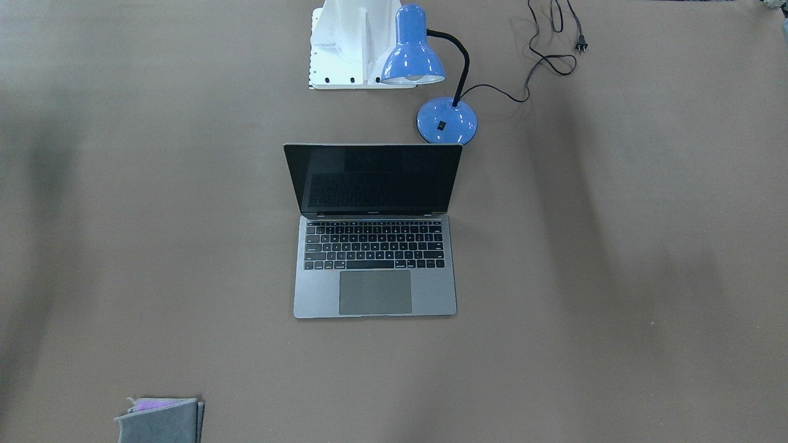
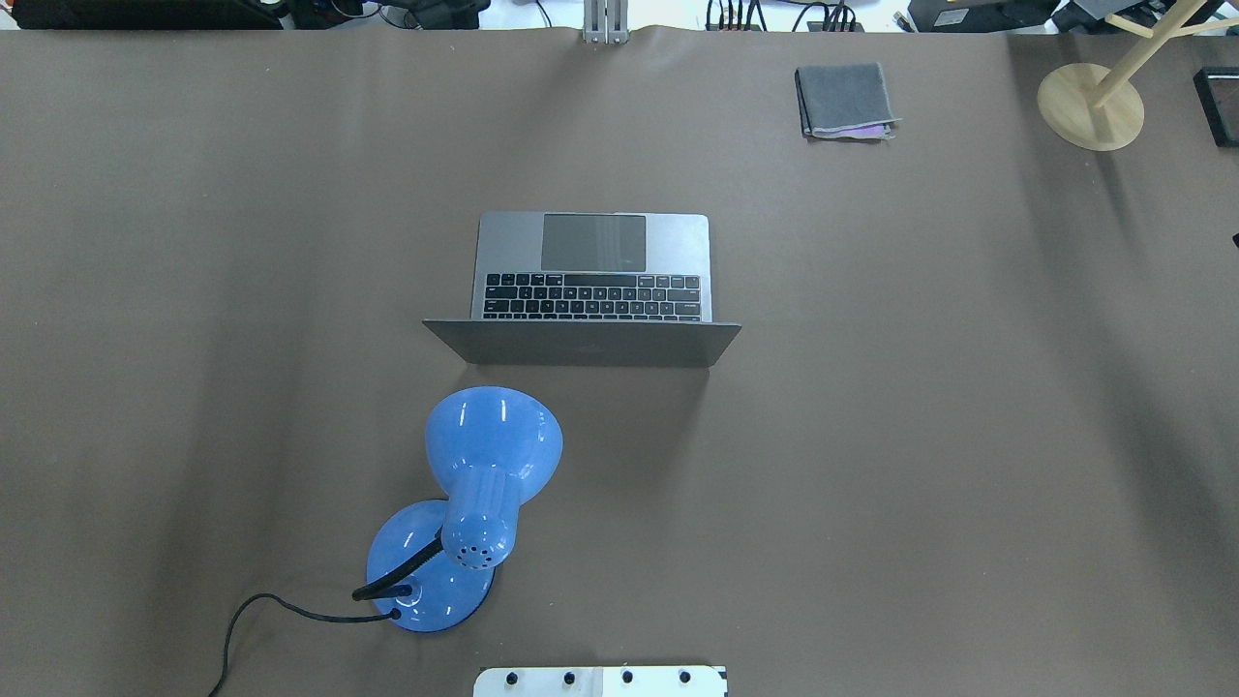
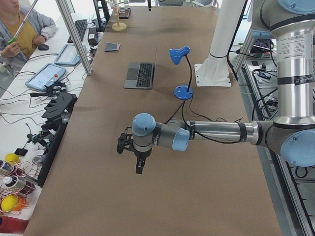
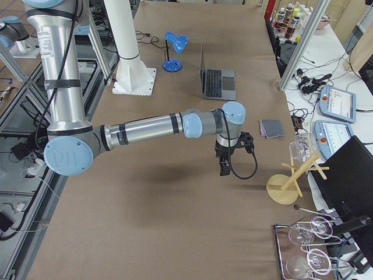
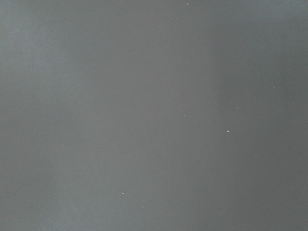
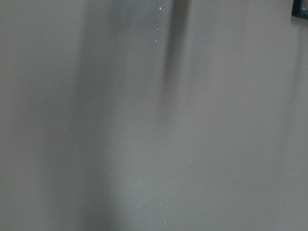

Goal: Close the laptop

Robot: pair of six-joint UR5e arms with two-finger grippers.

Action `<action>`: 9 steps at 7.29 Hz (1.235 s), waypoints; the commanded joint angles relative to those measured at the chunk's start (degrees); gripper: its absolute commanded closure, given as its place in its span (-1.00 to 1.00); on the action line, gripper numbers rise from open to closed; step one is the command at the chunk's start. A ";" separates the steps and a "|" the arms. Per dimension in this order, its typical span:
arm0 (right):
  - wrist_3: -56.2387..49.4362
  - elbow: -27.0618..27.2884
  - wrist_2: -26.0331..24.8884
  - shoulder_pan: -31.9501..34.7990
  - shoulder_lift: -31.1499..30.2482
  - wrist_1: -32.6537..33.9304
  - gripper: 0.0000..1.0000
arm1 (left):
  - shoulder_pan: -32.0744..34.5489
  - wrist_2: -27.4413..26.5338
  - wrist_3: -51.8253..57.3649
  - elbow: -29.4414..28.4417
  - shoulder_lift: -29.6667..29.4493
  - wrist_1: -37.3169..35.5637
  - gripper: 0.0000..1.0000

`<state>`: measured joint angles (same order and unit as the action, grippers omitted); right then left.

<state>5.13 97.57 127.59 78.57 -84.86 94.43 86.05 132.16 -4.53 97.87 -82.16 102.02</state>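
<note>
The space-grey laptop (image 1: 375, 289) stands open in the middle of the table, its black screen upright and tilted back, keyboard and trackpad facing away from the robot. It also shows in the overhead view (image 2: 592, 242) and both side views (image 3: 140, 74) (image 4: 218, 81). My left gripper (image 3: 139, 164) hangs over bare table far from the laptop, seen only in the left side view. My right gripper (image 4: 224, 166) hangs over bare table at the other end, seen only in the right side view. I cannot tell whether either is open or shut. The left wrist view shows only table, the right one also the corner of a dark object.
A blue desk lamp (image 2: 484, 484) stands just behind the laptop lid on the robot's side, its cord (image 1: 542, 61) trailing off. A grey felt pouch (image 2: 845, 100) lies at the far right. A wooden stand (image 2: 1092, 106) is at the far right corner.
</note>
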 commanded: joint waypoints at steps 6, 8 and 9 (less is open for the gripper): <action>-0.30 -0.63 1.96 0.01 -0.39 -0.12 -1.00 | -0.01 0.29 0.14 -0.05 0.86 0.19 -0.96; -0.04 -0.11 2.14 0.01 -0.48 -0.12 -1.00 | -0.09 0.21 -0.30 -0.49 1.04 0.10 -0.96; -0.04 -0.27 2.57 0.01 -0.74 -0.03 -1.00 | -0.09 0.73 -0.04 0.29 1.39 0.19 -0.96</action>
<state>5.03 97.27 129.81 78.57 -85.38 94.32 85.97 132.49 -4.67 97.68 -81.01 102.15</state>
